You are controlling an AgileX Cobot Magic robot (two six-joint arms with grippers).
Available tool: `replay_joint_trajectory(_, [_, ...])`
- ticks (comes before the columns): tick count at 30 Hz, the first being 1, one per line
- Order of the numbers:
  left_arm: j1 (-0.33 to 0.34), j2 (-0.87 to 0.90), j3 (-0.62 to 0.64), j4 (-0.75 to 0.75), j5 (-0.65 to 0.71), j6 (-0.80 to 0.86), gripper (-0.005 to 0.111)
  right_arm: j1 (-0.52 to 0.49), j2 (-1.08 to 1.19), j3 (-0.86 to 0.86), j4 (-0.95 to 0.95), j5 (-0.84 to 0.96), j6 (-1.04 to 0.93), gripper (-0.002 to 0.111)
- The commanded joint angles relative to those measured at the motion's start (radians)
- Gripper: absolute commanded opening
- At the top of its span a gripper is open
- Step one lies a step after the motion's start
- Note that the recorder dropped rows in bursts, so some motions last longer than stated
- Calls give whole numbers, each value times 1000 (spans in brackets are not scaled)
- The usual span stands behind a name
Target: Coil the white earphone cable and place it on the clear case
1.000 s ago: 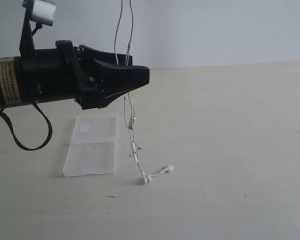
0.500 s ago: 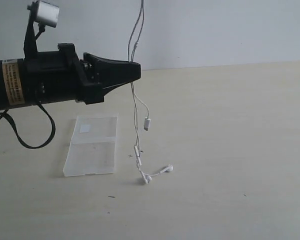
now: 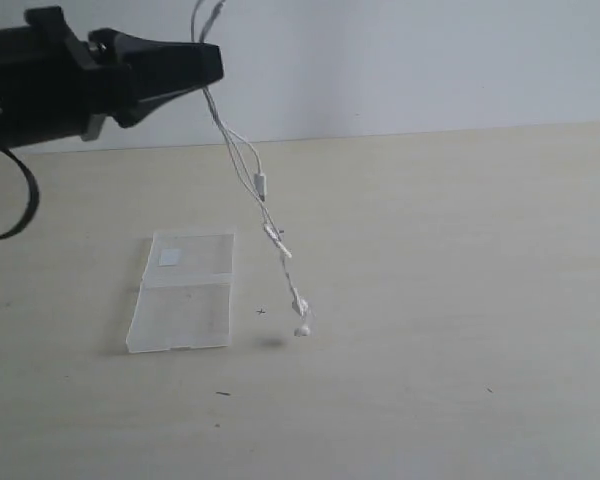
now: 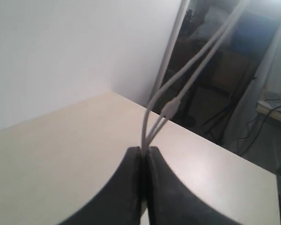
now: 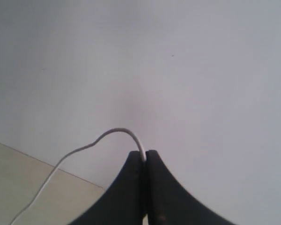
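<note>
Left hand [image 3: 216,68]: pinching the cable [image 3: 263,187], at 10 o'clock.
Right hand [image 5: 144,154]: pinching the cable too.
Cable: dangles slanting, low end at 3 o'clock of the case [image 3: 185,290].
Case: open, flat on desk [image 3: 430,300].

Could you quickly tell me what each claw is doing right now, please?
Left claw: shut on the cable.
Right claw: shut on the cable.
</note>
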Motion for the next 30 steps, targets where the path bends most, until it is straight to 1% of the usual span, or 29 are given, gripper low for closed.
replay_joint_trajectory(1, [28,-138,-1,104,70,-89,0,-9,-96,149,17,-23,25,0])
replay_joint_trajectory(5, [28,-254,-1,185,128,-180,0,-9,-179,383,36,-23,73,0])
replay_joint_trajectory(9, [28,-375,-1,289,239,-283,0,-9,-225,626,157,-23,80,0])
replay_joint_trajectory(11, [28,-427,-1,348,281,-345,0,-9,-225,752,203,-23,80,0])
replay_joint_trajectory(15, [28,-509,-1,482,355,-478,0,-9,-183,983,221,-23,78,0])
replay_joint_trajectory(16, [28,-523,-1,505,358,-502,0,-9,-169,1029,226,-66,78,0])
replay_joint_trajectory(17, [28,-537,-1,528,360,-527,0,-9,-147,1092,249,-155,76,0])
replay_joint_trajectory(19, [28,-557,-1,580,360,-570,0,-9,-106,1158,337,-283,4,0])
replay_joint_trajectory(20, [28,-559,-1,585,365,-595,0,-9,-79,1195,443,-363,-78,0])
replay_joint_trajectory(23, [28,-564,-1,585,365,-624,0,-7,10,1232,718,-464,-330,0])
replay_joint_trajectory(24, [28,-564,-1,585,365,-624,0,-7,34,1232,801,-477,-369,2])
replay_joint_trajectory(25, [28,-564,-1,585,365,-624,0,-7,59,1230,860,-488,-398,5])
replay_joint_trajectory(27, [28,-564,-1,585,365,-624,0,-7,92,1230,918,-501,-420,15])
replay_joint_trajectory(30, [28,-564,-1,585,386,-624,0,-7,106,1230,941,-498,-430,38])
